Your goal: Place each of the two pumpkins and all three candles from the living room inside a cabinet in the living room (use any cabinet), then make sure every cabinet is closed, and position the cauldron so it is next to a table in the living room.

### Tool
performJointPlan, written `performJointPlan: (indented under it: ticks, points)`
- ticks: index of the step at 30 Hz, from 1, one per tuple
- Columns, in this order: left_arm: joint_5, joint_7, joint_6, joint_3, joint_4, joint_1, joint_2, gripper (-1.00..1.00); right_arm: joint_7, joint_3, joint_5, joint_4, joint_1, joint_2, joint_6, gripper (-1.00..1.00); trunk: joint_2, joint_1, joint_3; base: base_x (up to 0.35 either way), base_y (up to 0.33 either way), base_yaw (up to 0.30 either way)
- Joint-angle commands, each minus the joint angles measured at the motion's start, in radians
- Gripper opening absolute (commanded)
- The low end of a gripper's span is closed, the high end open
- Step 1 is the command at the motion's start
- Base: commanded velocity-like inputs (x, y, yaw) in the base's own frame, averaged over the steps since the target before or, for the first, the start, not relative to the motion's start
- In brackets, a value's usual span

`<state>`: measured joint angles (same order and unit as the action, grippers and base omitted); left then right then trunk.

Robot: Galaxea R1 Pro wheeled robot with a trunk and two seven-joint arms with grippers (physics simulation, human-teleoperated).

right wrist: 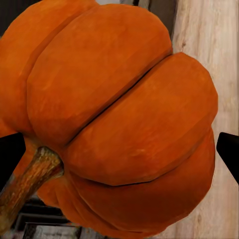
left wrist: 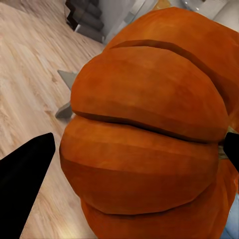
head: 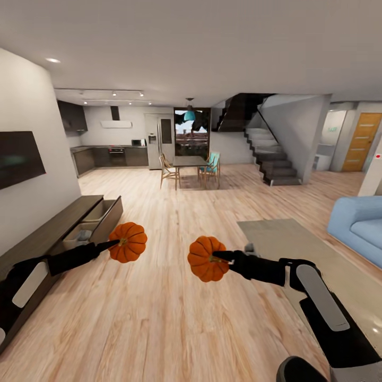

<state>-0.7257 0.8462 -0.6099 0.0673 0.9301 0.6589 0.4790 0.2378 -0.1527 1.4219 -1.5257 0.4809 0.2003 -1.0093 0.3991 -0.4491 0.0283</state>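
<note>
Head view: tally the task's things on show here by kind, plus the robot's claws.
Pumpkins: 2, one in the left claw, one in the right claw
Cabinet: 1, drawers open
Claws: 2
Total: 5

Both arms are glossy black with pale grey oblong panels behind the left gripper [head: 114, 243] and right gripper [head: 218, 256]; fingers taper, dark.
</note>
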Motion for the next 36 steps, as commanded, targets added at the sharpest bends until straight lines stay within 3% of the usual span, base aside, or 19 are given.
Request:
performJointPlan:
  ticks: [1,4,7,9,11,15,20,36]
  points:
    - [-0.016,0.001,-0.009,0.002,0.0,0.001,0.001,-1.0,0.011,-0.001,0.008,0.008,0.001,-0.003,0.003,-1.0,0.001,-0.001,0.0,0.333,0.0,0.0]
    - [-0.014,0.001,-0.009,0.002,0.0,0.001,0.001,-1.0,0.012,-0.001,-0.042,0.097,0.012,-0.019,0.02,-1.0,0.001,-0.001,0.0,0.333,0.0,0.0]
    - [-0.012,0.0,-0.008,0.002,-0.001,0.001,0.001,-1.0,0.011,-0.013,-0.09,0.209,0.06,-0.053,0.036,-1.0,0.001,-0.001,0.0,0.333,0.0,0.0]
    - [-0.011,-0.002,-0.007,0.002,-0.002,0.001,0.001,-1.0,0.01,-0.035,-0.158,0.263,0.09,-0.083,0.052,-1.0,0.001,-0.001,0.0,0.333,0.0,0.0]
    - [-0.011,-0.004,-0.006,0.002,-0.002,0.001,0.0,-1.0,0.007,-0.057,-0.278,0.301,0.11,-0.134,0.105,-1.0,0.001,-0.001,0.0,0.333,0.0,0.0]
    - [-0.011,-0.006,-0.005,0.002,-0.002,0.001,0.0,-1.0,-0.004,-0.072,-0.392,0.324,0.121,-0.178,0.154,-1.0,0.001,-0.001,0.0,0.332,0.039,0.0]
    - [-0.011,-0.007,-0.006,0.002,-0.002,0.001,0.001,-1.0,-0.007,-0.075,-0.418,0.329,0.123,-0.188,0.166,-1.0,0.001,-0.001,0.0,0.307,0.16,0.0]
    - [-0.011,-0.009,-0.007,0.001,-0.004,0.001,0.001,-1.0,-0.014,-0.077,-0.423,0.324,0.123,-0.188,0.17,-1.0,0.001,-0.001,0.0,0.269,0.231,0.0]
